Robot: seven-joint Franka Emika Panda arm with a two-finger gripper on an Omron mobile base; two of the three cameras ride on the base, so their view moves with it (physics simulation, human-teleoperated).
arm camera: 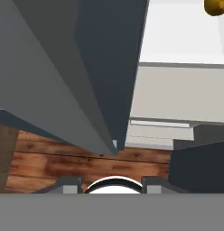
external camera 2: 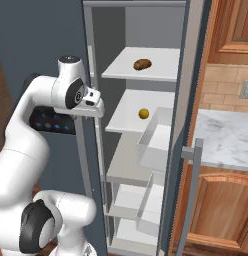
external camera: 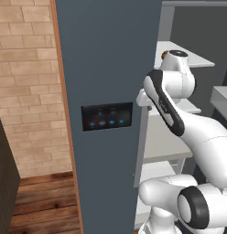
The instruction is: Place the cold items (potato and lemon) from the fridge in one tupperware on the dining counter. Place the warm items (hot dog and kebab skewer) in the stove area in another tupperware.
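**At the open fridge, nothing in my grip**

I'm up against the fridge, and its dark grey door (external camera: pixel 108 68) stands swung open, filling the left base view from 12 o'clock down to 6, with a small black control panel (external camera: pixel 106 116) of blue lights on its face. My white arm (external camera: pixel 179 119) bends past the door's right edge, toward the shelves.

From the right base view, the interior opens up. The potato (external camera 2: pixel 142 64) lies on the top white shelf (external camera 2: pixel 161 70), up at about 12 o'clock. One shelf down, the lemon (external camera 2: pixel 143 113) sits alone, close to the middle of the picture. Just to the lemon's 4 o'clock, a clear bin (external camera 2: pixel 156 140) juts out over the lower shelves. My hand (external camera 2: pixel 88 100) hangs at 9 o'clock of the lemon, outside the shelf edge, level with the lemon's shelf, well apart from both items.

In the hand view, the door's edge (arm camera: pixel 105 90) slants down in front of me. At 1 o'clock, the lemon (arm camera: pixel 216 6) peeks in at the corner on its white shelf. Wooden floor (arm camera: pixel 86 164) shows at 6 o'clock. My gripper (arm camera: pixel 112 182) has its fingertips parted, and nothing sits between them.
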